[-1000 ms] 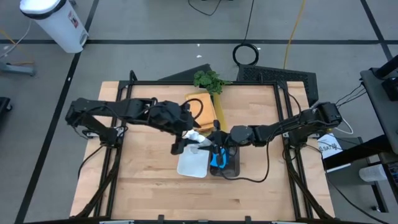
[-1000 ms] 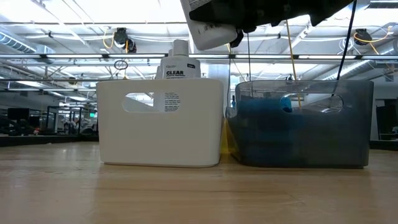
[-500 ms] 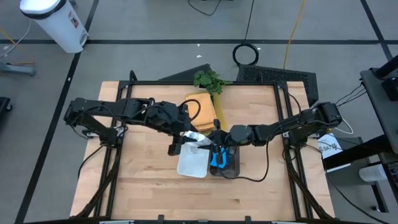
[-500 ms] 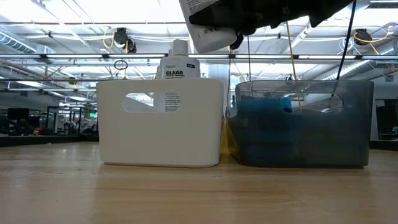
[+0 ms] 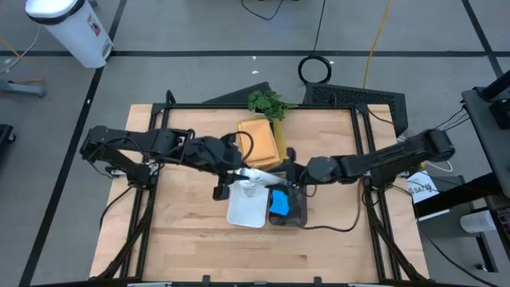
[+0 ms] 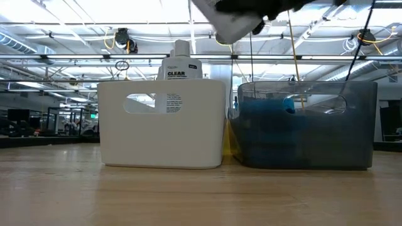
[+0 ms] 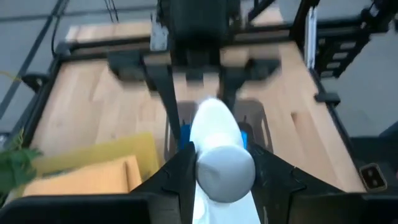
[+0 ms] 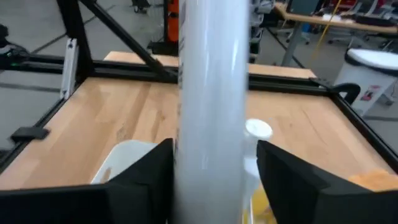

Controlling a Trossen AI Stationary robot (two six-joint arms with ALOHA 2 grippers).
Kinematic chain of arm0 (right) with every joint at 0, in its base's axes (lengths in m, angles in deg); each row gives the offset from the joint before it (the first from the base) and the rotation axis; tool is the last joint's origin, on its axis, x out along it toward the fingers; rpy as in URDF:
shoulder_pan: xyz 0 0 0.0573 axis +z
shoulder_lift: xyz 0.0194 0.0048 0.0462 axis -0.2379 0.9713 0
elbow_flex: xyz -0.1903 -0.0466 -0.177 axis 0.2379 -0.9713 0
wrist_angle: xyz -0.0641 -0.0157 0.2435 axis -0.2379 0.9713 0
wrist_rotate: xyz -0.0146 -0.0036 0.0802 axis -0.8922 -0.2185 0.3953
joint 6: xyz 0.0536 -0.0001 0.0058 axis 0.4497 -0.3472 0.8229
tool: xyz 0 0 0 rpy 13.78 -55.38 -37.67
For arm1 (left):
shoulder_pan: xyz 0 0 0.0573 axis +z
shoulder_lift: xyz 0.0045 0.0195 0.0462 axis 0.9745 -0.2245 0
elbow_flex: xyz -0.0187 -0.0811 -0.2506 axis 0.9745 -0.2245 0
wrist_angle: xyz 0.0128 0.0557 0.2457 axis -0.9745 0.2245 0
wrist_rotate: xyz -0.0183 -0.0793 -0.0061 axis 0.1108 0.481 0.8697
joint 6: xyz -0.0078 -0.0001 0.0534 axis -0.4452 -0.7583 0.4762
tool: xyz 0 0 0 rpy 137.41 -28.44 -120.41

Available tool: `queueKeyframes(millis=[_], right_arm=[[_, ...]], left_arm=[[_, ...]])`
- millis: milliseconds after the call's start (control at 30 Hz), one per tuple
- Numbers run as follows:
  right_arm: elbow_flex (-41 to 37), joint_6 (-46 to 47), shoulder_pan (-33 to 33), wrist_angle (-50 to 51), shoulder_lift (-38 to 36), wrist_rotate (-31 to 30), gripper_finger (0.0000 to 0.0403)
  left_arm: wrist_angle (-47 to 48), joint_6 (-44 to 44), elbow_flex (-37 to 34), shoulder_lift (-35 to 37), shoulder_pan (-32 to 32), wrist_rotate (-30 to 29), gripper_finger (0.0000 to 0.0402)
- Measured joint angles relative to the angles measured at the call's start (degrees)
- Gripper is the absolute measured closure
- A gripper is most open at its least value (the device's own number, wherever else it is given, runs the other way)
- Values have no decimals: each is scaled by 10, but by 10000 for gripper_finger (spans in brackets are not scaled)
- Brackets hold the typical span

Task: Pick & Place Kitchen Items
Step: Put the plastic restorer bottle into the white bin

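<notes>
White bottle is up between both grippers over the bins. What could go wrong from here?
1. The left gripper pinches the white bottle near one end, while the right gripper stands open around it; the bottle may tip or slip.
2. It hangs near the border of the white bin and the grey bin; a drop could land in the wrong one.
3. Another bottle stands in the white bin and could be knocked.

High view: straight down over whole surface (image 5: 191, 231). Low view: at surface height, level, close to white bin (image 6: 162, 122), room beyond. Wrist views: close, facing each other over that bin. All share the bin.
</notes>
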Motion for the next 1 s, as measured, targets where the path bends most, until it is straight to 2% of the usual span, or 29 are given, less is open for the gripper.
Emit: queueKeyframes(millis=[133, 333, 467, 600, 833, 1000], right_arm=[[-4, 20, 8, 63, -62, 6, 191], [-57, 20, 27, 17, -109, -6, 182], [-80, 4, 25, -34, -116, -16, 182], [-83, 10, 26, -42, -116, -7, 181], [-83, 7, 25, -54, -115, -6, 181], [-83, 7, 24, -54, -115, -6, 181]], left_arm=[[29, -23, 0, -3, -26, -18, 283], [68, -52, -1, -9, -58, -42, 283], [64, -55, -2, -10, -75, -20, 283], [58, -47, -2, -9, -77, -45, 283], [142, -51, -2, -9, -78, -40, 283], [149, -34, -2, -11, -82, -32, 283]])
